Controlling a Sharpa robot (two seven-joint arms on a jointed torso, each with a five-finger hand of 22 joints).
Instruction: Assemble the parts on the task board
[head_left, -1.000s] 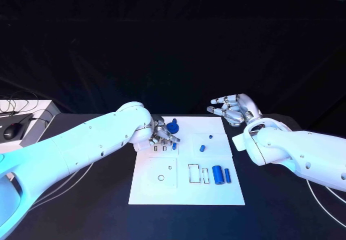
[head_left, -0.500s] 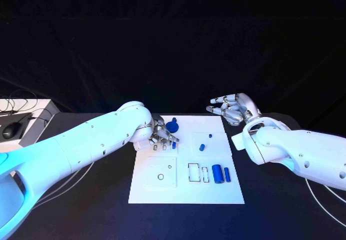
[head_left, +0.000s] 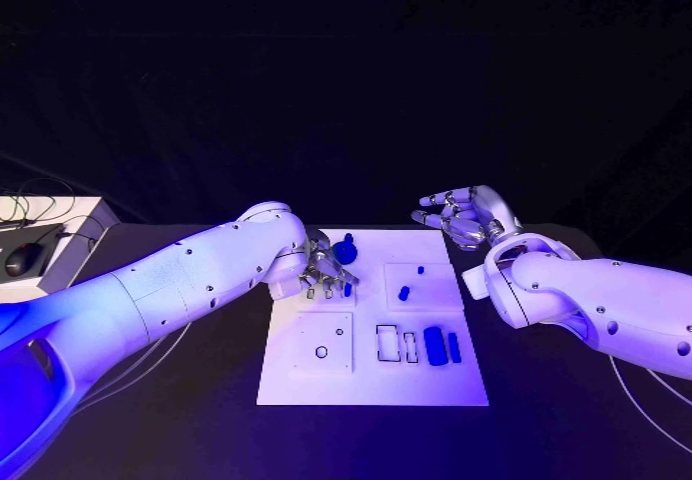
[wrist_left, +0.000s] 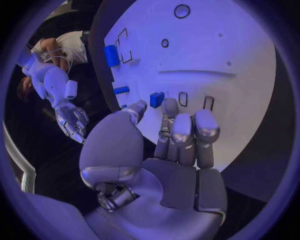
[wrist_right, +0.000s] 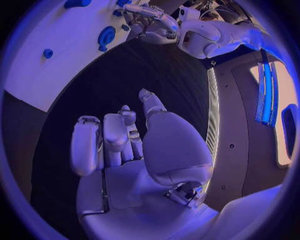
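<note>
Hovering over the white board's (head_left: 372, 385) far-left corner, the left hand (head_left: 323, 274) holds nothing, fingers apart; blue parts (head_left: 436, 346) lie on the board; right hand (head_left: 459, 217) raised, released, above the counter (head_left: 216, 400); no writing legible.

Left hand (head_left: 320, 276) covers the task board (head_left: 433, 385) beneath its fingers; any part under them is hidden. Board slots beside the hand are too small to identify.
</note>
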